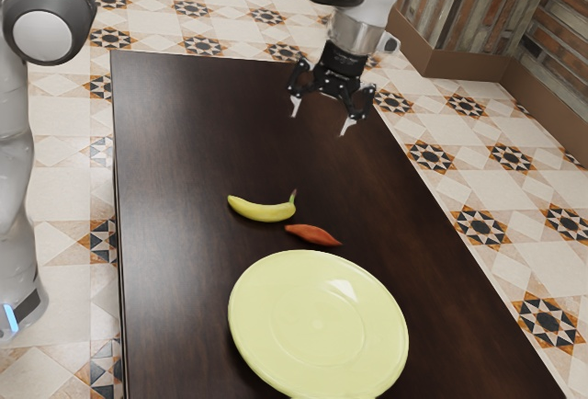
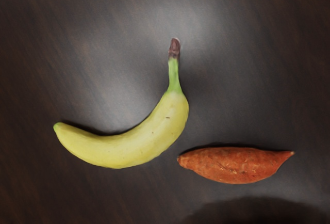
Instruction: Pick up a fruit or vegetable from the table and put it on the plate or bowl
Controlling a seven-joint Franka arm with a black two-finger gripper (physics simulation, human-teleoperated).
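1. Sitting nearest the camera, pale green plate (image 1: 276,344) lies flat on the dark tabletop (image 1: 184,142), nothing on it.
2. Just beyond the plate's rim lies an orange-brown sweet potato (image 1: 312,234), near the plate; touching or not, cannot tell.
3. Just behind it lies a yellow banana (image 1: 262,209), stem toward the exterior view's right. In the wrist view the banana (image 2: 129,141) and sweet potato (image 2: 234,164) lie close, with a thin gap between them.
4. Farther back, the claw (image 1: 320,121) hangs above the tabletop, fingers spread apart, holding nothing, well apart from both.
5. Beyond that are patterned floor tiles (image 1: 496,188) and a wooden wall (image 1: 478,4).
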